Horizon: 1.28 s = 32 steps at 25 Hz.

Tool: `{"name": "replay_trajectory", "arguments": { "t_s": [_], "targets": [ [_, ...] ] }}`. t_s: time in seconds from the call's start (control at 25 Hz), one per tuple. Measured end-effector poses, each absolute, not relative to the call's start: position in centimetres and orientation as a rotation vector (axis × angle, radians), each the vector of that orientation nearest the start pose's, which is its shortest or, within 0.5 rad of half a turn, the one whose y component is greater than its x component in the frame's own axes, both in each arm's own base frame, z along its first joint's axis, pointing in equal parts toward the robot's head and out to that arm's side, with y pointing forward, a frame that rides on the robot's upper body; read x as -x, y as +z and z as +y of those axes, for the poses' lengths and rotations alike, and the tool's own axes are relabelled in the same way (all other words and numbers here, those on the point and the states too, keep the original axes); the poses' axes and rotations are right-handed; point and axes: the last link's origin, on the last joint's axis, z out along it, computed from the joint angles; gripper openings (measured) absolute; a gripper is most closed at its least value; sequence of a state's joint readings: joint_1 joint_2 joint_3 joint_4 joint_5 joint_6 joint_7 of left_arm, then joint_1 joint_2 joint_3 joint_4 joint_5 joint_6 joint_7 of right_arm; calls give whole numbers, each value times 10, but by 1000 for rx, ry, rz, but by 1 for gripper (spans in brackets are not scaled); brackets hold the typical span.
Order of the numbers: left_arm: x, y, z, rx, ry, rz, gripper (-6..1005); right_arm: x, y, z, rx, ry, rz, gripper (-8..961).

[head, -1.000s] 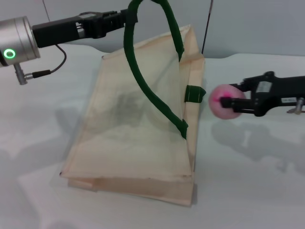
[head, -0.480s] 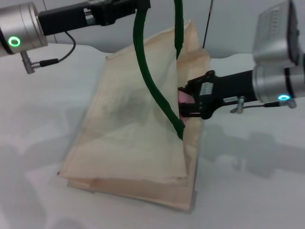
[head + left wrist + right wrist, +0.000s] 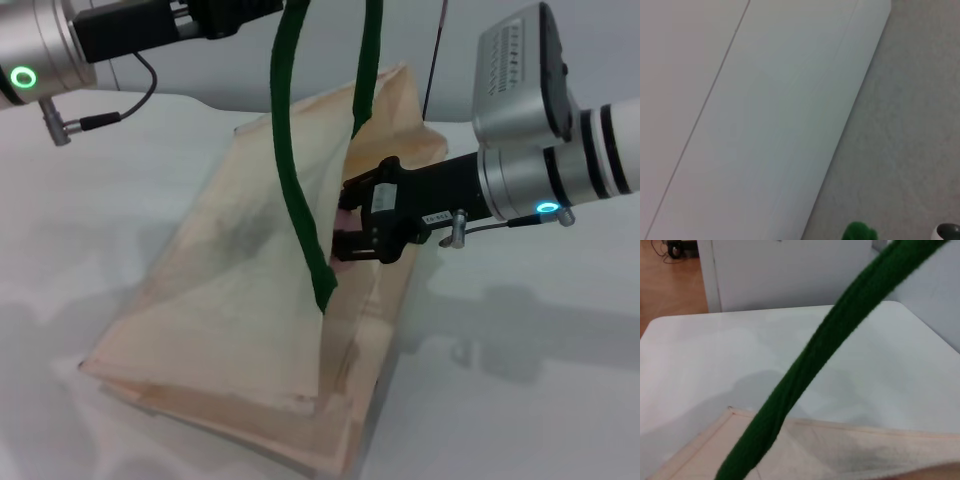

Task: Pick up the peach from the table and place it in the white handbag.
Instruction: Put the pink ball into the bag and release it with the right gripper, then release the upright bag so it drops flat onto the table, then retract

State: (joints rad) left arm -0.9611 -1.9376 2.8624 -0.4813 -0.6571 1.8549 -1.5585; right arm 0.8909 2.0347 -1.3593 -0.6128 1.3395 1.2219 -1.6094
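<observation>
cream cloth white handbag (image 3: 240, 300); right gripper (image 3: 352, 222) grips round peach (image 3: 345, 222)

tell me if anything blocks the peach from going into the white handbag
Nothing visible does. The right gripper holds the peach at the white handbag's open mouth, just behind the green handle that the left gripper lifts.

left claw (image 3: 262, 8) raised high; right claw (image 3: 352, 222) extended, seemingly closed.

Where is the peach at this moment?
In the head view, the peach sits in the right hand at the white handbag's open mouth, just right of the green handle; only a pink sliver shows.
</observation>
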Motion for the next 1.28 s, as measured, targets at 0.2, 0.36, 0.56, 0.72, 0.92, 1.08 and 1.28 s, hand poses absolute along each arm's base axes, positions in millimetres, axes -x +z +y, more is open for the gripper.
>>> {"name": "replay_trajectory", "arguments": {
  "t_s": [0.2,0.36,0.56,0.72,0.92,1.08,1.28],
  "targets": [
    [178,83,400,2575,-1297,-718,120,-128,-69,394,3043,296,124,443],
    [181,84,400,2568,-1293,-725,120,-129,-68,394,3044,296,138,504],
    [187,87,398,2537,-1300,-736,120,-131,-64,396,3032,305,173,664],
    [191,89,397,2515,-1308,-736,120,-136,-54,400,2988,331,220,771],
    [195,90,397,2498,-1299,-744,120,-157,-28,410,2855,367,334,814],
    [201,89,402,2451,-1269,-784,120,-182,-3,421,2698,360,443,814],
    [211,89,404,2365,-1272,-819,120,-204,20,424,2563,411,531,815]
  ]
}}
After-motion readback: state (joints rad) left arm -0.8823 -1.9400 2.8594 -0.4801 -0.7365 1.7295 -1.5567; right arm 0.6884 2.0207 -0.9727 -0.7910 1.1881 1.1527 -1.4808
